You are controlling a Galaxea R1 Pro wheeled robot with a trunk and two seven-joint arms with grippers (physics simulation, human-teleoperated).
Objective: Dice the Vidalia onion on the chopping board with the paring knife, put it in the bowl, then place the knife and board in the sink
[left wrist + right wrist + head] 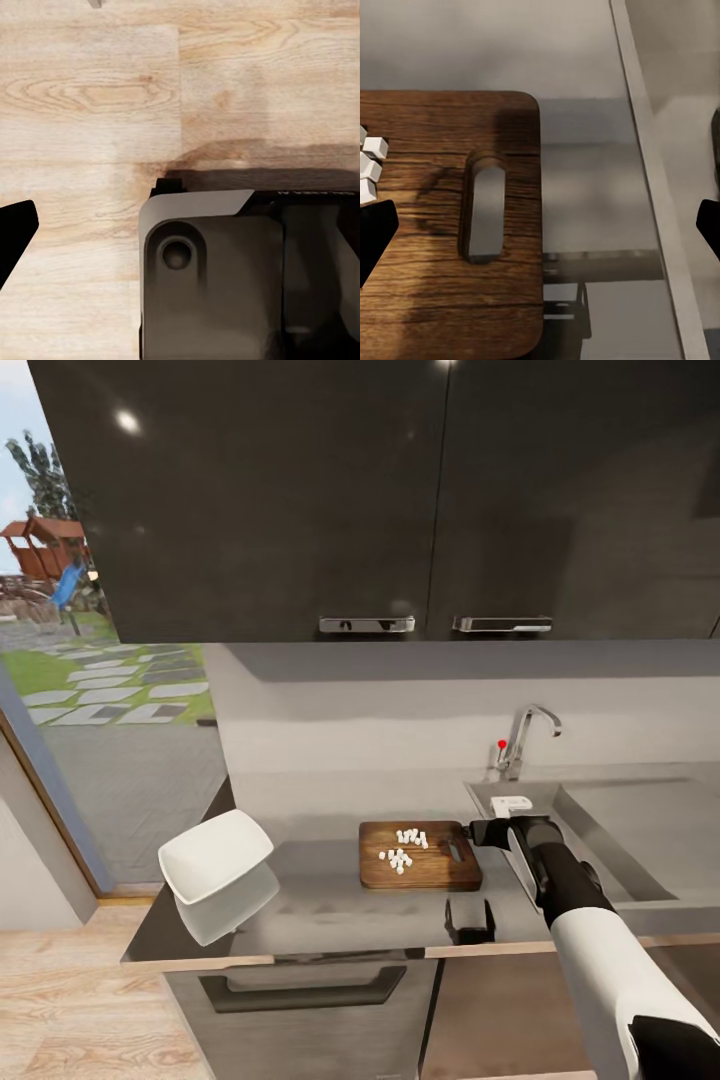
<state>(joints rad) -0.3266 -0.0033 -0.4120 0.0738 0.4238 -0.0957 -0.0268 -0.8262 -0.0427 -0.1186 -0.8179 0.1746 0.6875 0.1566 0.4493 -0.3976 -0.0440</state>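
- I'm looking at a home kitchen: steel countertop, sink with chrome tap.
- Dark wall cabinets overhead, wooden floor, garden outside.

Right arm enters the head view from the lower right corner: white forearm segment, then a dark wrist section running up and left toward frame centre. Right claw's reflection sits at lower centre of the head view, two short dark fingers pointing up, spread apart with nothing between them. In the right wrist view the fingertips show as dark wedges at the far left and far right edges, wide gap, empty. Left wrist view: one dark fingertip at the left edge; claw state not determinable.
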